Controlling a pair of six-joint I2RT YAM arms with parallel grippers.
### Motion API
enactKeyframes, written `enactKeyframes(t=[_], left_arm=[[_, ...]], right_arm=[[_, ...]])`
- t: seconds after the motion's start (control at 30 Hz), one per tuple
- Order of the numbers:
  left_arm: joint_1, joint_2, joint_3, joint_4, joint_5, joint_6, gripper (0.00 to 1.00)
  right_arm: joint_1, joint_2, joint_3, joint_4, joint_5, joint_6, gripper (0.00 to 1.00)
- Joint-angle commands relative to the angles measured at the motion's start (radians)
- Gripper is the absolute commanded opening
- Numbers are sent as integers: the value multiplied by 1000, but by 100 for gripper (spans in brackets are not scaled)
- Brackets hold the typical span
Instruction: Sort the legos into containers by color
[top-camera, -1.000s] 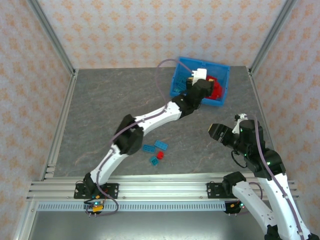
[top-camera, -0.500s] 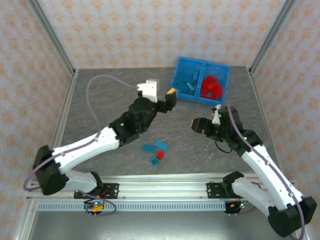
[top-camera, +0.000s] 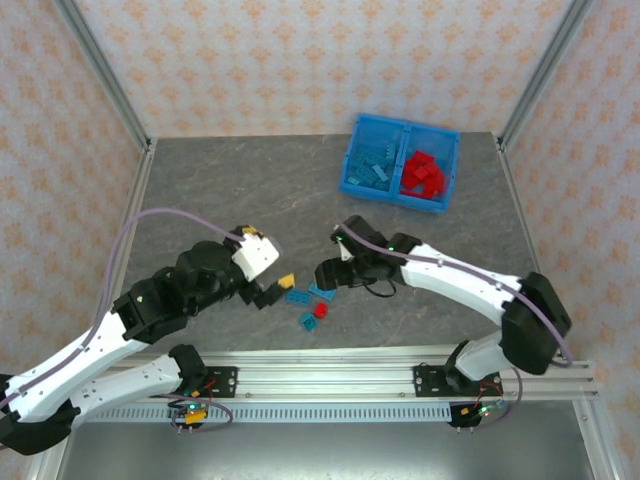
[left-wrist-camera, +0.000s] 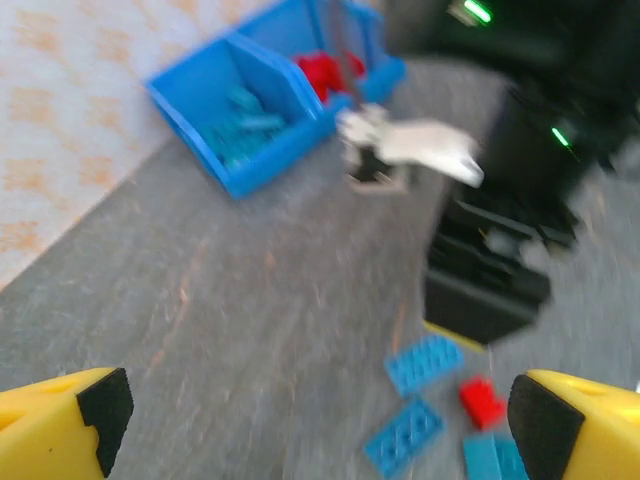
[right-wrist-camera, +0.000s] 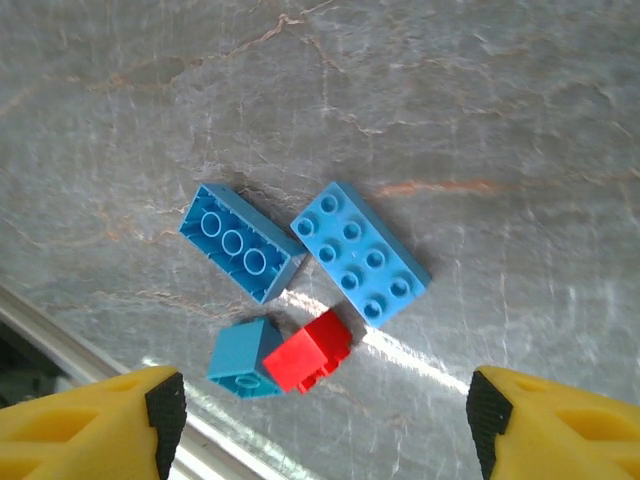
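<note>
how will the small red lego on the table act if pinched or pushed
The red lego looks like hard plastic: probably stiff and light. It lies against a small blue lego, so a push would likely shift both. Being boxy, it should slide, not roll.

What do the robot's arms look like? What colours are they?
The left arm and right arm are white tubes with chunky black joints. A thin purple cable runs along each. The jaws are bright yellow with black pads inside. Little green lights glow on the right arm.
</note>
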Motion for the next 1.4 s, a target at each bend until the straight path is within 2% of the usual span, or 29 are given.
enactKeyframes(t=[0.0, 0.07, 0.2, 0.33, 0.53, 0.7, 0.83, 1.0, 1.13, 1.37], left_arm=[[-2, -35, -100, -216, 87, 243, 100], [-1, -75, -188, -163, 104, 305, 100], [-1, -167, -297, -112, 222, 422, 100], [-1, -238, -335, -93, 245, 422, 100], [-1, -282, -363, -94, 246, 408, 100], [3, -283, -367, -98, 242, 409, 100], [5, -291, -371, -101, 245, 402, 100], [18, -301, -376, -88, 262, 396, 100], [23, -299, -385, -91, 255, 394, 100], [34, -300, -394, -87, 235, 393, 100]], right_arm=[[13, 87, 57, -76, 52, -116, 74], [26, 159, 104, -124, 63, -155, 72], [44, 248, 149, -147, 62, -186, 71], [57, 330, 177, -138, 31, -190, 70], [87, 418, 217, -150, 67, -197, 65], [86, 459, 216, -173, 204, -160, 59], [87, 462, 218, -168, 270, -130, 53], [86, 468, 227, -122, 199, -131, 43], [85, 466, 255, -133, 213, -137, 35], [48, 331, 248, -88, 214, -122, 28]])
